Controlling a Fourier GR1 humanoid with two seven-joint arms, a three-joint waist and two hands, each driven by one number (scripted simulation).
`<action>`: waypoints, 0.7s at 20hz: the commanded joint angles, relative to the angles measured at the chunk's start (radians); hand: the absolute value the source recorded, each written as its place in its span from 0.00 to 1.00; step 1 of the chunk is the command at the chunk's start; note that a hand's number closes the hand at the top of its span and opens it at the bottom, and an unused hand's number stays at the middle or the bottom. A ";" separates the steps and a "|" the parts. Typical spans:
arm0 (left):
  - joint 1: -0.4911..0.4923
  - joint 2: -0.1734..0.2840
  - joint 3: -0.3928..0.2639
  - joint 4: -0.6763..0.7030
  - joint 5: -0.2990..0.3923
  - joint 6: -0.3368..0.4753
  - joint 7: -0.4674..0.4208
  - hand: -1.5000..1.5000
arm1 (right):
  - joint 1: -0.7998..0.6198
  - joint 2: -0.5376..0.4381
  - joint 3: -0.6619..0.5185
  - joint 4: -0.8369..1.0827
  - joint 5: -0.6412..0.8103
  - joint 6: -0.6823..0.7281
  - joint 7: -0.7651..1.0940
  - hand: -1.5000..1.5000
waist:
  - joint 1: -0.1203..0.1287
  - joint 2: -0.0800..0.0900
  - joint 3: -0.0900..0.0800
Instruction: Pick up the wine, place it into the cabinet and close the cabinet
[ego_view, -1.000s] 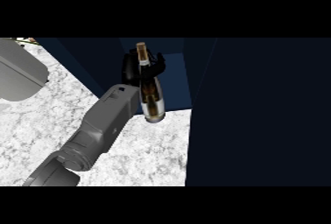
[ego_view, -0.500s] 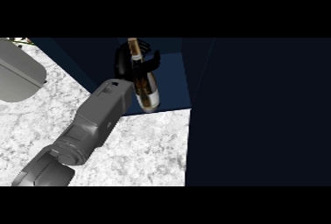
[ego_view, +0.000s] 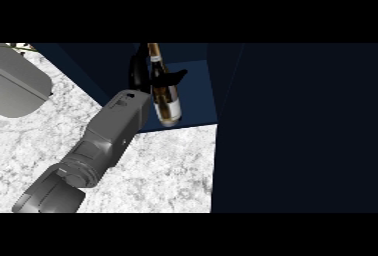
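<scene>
Table (ego_view: 162, 165): white-and-grey marbled top. Grey object at far left, partly cut off. Dark blue cabinet (ego_view: 199, 90) stands along its far and right edges.

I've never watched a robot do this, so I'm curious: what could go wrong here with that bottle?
The wine bottle hangs tilted in the hand, base low over the open cabinet's floor; if the fingers open now, it might land on its side and roll. The dark cabinet door stands close beside it, so a sideways swing could knock the bottle against it. The hand hides part of the bottle, so how it is held cannot be judged.
</scene>
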 joint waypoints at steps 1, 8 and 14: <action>0.042 0.020 -0.003 0.015 -0.007 -0.005 -0.013 0.00 | 0.057 0.016 0.016 -0.011 0.014 0.028 -0.018 0.00 | -0.004 0.002 -0.001; 0.034 0.009 0.009 -0.014 0.000 -0.007 -0.059 0.00 | -0.015 0.015 0.020 -0.005 0.015 -0.014 0.005 0.00 | 0.013 0.004 -0.003; 0.025 -0.008 0.019 -0.027 0.003 -0.039 -0.077 0.00 | -0.019 0.021 0.042 -0.004 0.045 -0.008 0.002 0.00 | 0.020 -0.001 -0.002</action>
